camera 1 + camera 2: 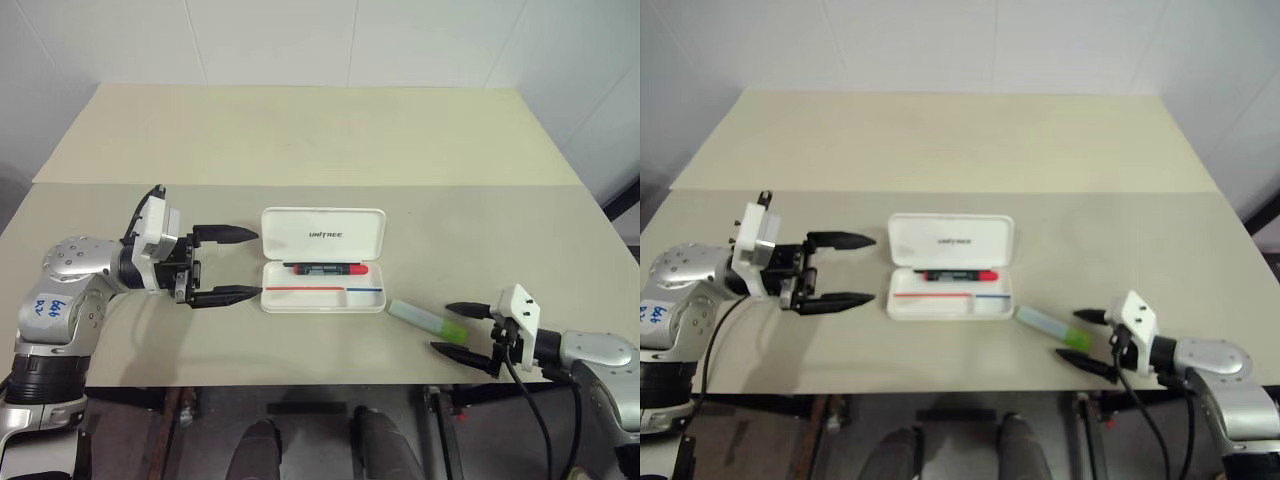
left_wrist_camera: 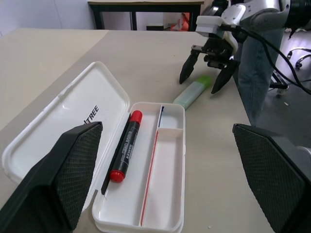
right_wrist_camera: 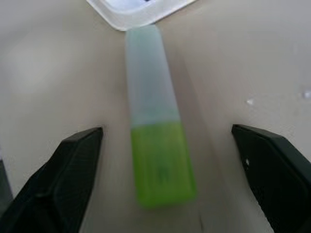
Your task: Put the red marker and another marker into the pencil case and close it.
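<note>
1. Head camera: a beige table [image 1: 300, 140] carries the pencil case [image 1: 323, 259], which lies open near the middle with its lid [image 1: 323, 234] folded flat on the far side. The red marker [image 1: 326, 269] lies lengthwise in the tray, in the long compartment next to the hinge, its red cap towards the robot's right. The other marker [image 1: 427, 318], pale mint with a lime-green cap, lies on the table just off the case's near right corner, its cap end pointing towards the right gripper [image 1: 455, 329]. That gripper sits low over the near right table edge, its two black fingers spread wide, the cap end lying about between their tips without touching either. The left gripper [image 1: 236, 265] hovers just left of the case, pointing at it, fingers wide apart and empty.

2. Left wrist camera: the two dark fingers [image 2: 63, 174] stand far apart and frame the open case [image 2: 160, 194]. The red marker [image 2: 124, 145] rests beside the lid hinge, and a red and blue stripe runs along the tray's divider. Beyond the case the green marker [image 2: 192, 92] lies on the table, with the right gripper [image 2: 201, 77] spread over its cap end.

3. Right wrist camera: the fingers [image 3: 58, 179] are spread well apart with the green marker [image 3: 154, 126] lying between them, cap nearest, touching neither. Its pale end sits just beside a corner of the case [image 3: 141, 12].
</note>
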